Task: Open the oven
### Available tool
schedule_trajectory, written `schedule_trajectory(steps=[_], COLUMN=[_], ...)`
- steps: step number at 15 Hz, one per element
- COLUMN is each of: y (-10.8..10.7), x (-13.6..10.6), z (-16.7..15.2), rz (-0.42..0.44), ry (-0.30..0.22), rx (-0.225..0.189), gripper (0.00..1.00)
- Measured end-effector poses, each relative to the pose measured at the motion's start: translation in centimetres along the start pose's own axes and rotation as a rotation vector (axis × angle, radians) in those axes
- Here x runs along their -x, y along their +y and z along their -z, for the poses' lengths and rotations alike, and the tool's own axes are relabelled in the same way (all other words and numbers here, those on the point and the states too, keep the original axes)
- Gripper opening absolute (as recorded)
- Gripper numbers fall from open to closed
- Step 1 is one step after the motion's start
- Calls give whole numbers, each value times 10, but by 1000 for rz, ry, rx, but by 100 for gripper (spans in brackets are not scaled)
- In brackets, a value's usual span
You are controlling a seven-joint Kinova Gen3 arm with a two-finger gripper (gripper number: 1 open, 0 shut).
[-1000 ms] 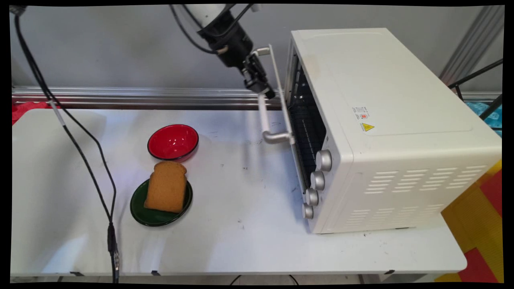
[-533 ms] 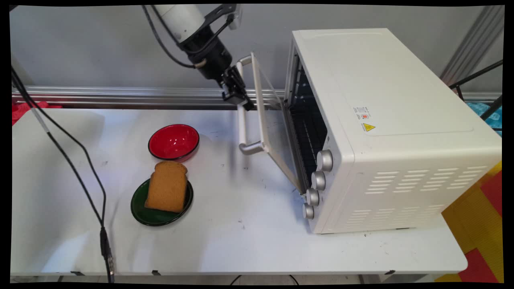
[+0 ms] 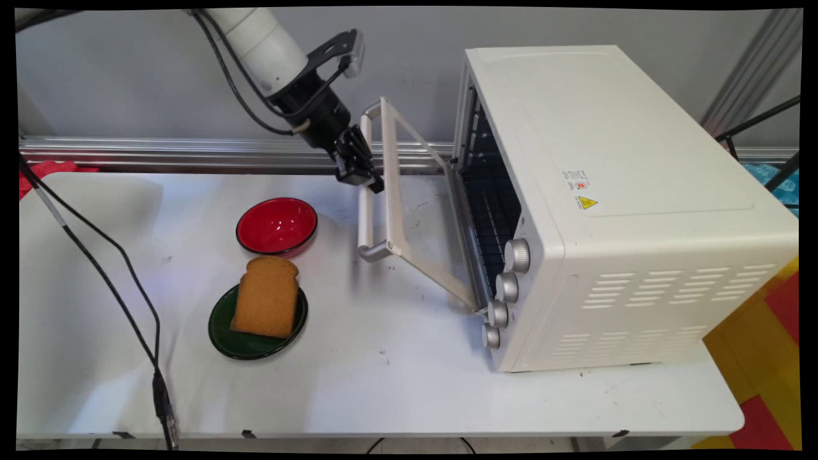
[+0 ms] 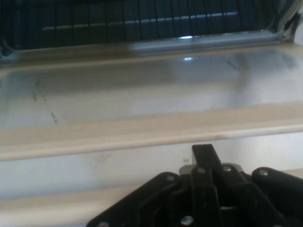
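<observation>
Swinging down now: your gripper (image 3: pixel 365 179) is clamped on the door handle (image 3: pixel 365 211) of the toaster oven (image 3: pixel 613 198), and the glass door (image 3: pixel 422 223) is approx halfway open vs. a bit less open a sec ago. Rack's showing inside. Bread (image 3: pixel 266 296) sits on the green plate (image 3: pixel 220 329), red bowl (image 3: pixel 277 225) just behind it, both well left of the door.

Oven mouth partly barred by its own door

The half-lowered door (image 3: pixel 418 211) slants across the oven (image 3: pixel 613 204) opening; the red bowl (image 3: pixel 276 225) and the plate (image 3: pixel 255 326) bearing toast (image 3: pixel 265 297) stand well left of the oven, with bare worktop (image 3: pixel 383 370) between.
</observation>
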Motion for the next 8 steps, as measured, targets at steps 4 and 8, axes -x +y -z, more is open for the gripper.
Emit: schedule_trajectory(steps=[4,8], y=[-3,-4], x=[18,38], z=[-7,-11], rz=[-2,-1], ry=[-1,-8], rx=[-6,-10], gripper=[0,0])
